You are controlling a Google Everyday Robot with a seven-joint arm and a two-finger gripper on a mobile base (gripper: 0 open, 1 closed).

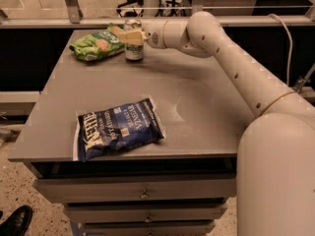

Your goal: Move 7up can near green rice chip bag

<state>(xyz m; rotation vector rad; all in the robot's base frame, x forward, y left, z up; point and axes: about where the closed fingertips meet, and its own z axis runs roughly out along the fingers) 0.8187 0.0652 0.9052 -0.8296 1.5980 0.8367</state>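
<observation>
The 7up can (133, 50) stands upright on the grey table (197, 107) at its far left, its base on the surface. It is just to the right of the green rice chip bag (96, 44), which lies flat near the far left corner, with a small gap between them. My gripper (131, 35) reaches in from the right at the can's upper half. Its pale fingers (129, 36) sit around the can and are opening. The can's top shows above the fingers.
A larger dark-blue chip bag (118, 128) lies at the front left of the table. My white arm (236, 68) spans the right side of the table. Drawers (142, 194) are below the table front. A railing (221, 19) runs behind.
</observation>
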